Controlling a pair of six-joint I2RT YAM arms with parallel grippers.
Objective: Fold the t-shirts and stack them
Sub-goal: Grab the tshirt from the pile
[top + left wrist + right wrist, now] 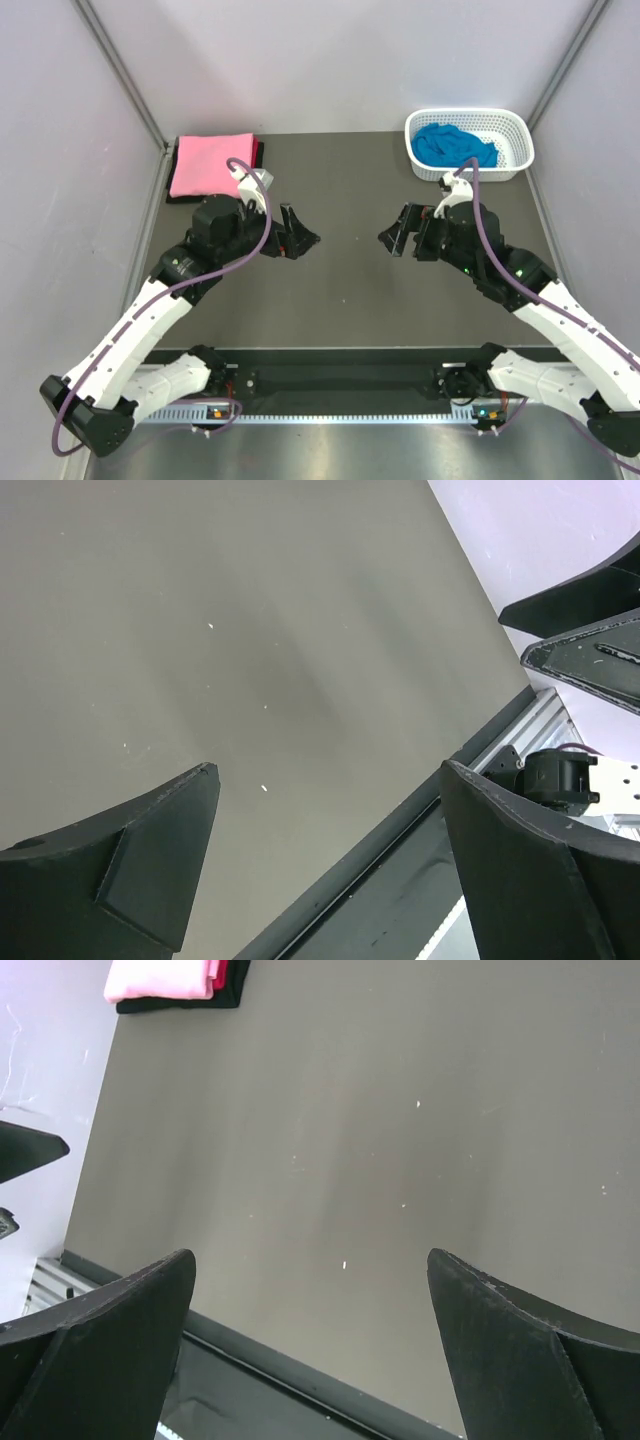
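Note:
A folded pink t-shirt (210,164) lies on top of a stack with red and black folded shirts at the back left; the stack also shows in the right wrist view (175,982). A crumpled blue t-shirt (455,146) lies in the white basket (520,140) at the back right. My left gripper (303,240) is open and empty above the table's middle, pointing right. My right gripper (392,240) is open and empty, pointing left toward it. In the left wrist view my left gripper (330,770) frames bare table; so does my right gripper (310,1255).
The grey table (345,290) is bounded by pale walls at the left, the right and the back. A metal rail (340,380) with the arm bases runs along the near edge. The right gripper's fingers (590,655) show in the left wrist view.

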